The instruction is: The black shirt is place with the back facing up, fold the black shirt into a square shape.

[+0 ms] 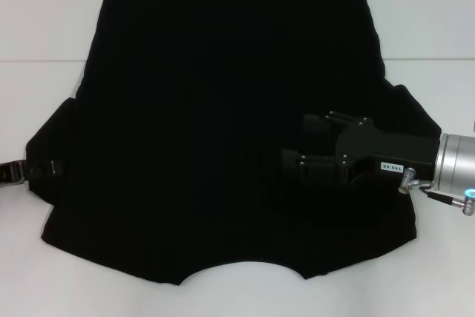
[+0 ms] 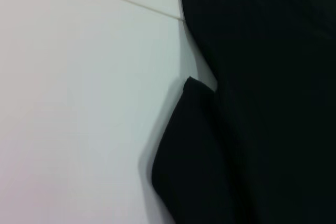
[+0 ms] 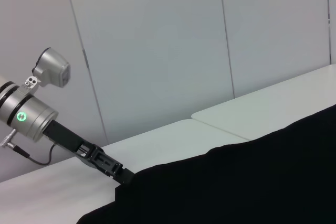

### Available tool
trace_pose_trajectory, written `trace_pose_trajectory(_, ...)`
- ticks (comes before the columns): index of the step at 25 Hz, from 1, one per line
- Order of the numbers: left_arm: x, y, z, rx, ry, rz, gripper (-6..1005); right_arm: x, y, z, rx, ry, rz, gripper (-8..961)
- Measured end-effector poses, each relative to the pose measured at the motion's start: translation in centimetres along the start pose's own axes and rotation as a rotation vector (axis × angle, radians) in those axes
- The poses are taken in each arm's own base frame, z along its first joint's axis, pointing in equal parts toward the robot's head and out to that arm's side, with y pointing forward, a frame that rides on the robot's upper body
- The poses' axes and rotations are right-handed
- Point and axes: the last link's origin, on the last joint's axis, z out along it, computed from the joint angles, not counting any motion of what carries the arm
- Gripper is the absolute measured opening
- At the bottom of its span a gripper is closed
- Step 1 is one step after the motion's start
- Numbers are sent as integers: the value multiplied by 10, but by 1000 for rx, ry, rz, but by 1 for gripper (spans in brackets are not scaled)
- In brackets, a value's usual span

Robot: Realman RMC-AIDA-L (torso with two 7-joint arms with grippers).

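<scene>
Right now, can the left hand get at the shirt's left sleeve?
Probably yes. The left hand sits at the outer edge of the black shirt, right by its left sleeve. Nothing lies between them on the white table. The right hand is over the shirt's other side.

Black shirt (image 1: 215,109) spread on white tabletop (image 1: 44,20); right pincer (image 1: 293,165) over it, left pincer (image 1: 41,170) at its sleeve edge.

The black shirt (image 1: 223,124) is spread flat on the table (image 1: 44,27), neckline toward the robot. The right gripper (image 1: 293,165) is positioned over the shirt's right portion, near the sleeve. The left gripper (image 1: 33,170) is located at the shirt's left sleeve edge, touching it.
</scene>
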Motion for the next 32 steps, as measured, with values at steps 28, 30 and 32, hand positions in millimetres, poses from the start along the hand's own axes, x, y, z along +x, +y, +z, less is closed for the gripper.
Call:
trace_pose_trajectory(28, 5, 4, 8, 22, -16, 48, 351, -1, 0, -1, -3, -1, -4, 910)
trace_pose_trajectory(30, 4, 3, 9, 30, -17, 52, 249, -1, 0, -2, -4, -1, -6, 910)
trace_pose_trajectory(32, 4, 4, 10, 32, -16, 54, 208, -1, 0, -2, -4, -2, -7, 910)
